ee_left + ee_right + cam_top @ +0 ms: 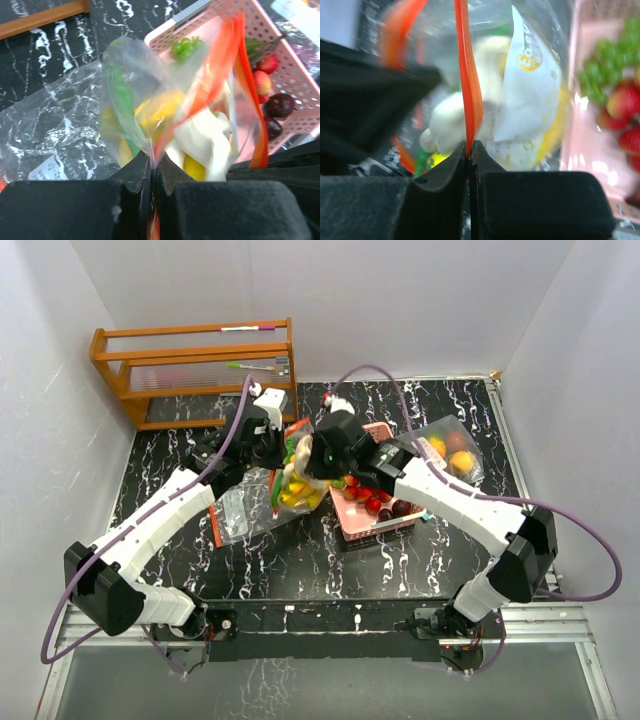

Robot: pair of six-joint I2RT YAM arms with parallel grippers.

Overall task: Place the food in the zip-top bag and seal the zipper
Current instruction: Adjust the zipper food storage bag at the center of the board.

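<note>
— State of the right gripper [468,150]?
— Pinched tight on the orange zipper strip [467,85] of the zip-top bag [296,478]; no gap between the jaws.
— And the left gripper [152,172]?
— Likewise closed, clamping the clear film at the bag's edge.
— Whereabouts of the bag?
— Held up between both grippers, just left of the pink tray [300,85], above the marbled table [300,560].
— Lie of the strip?
— Runs lengthwise straight away from the right fingertips in the right wrist view. Probably calls for a slide along that line to seal.
— Food [160,112] inside?
— Yellow and green pieces, plus rounded white ones [530,100]. Too blurred to count.
— Food in the tray?
— Counting from the left wrist view: two red berries [263,82], two dark plums [280,105], one green grape cluster [186,46]. Nearer the right arm than the left.
— Anything else about?
— One flat clear bag [238,512] lying on the table under the left arm, one filled bag [452,452] just beyond the tray on the right, one wooden rack [190,332] at the back left.
</note>
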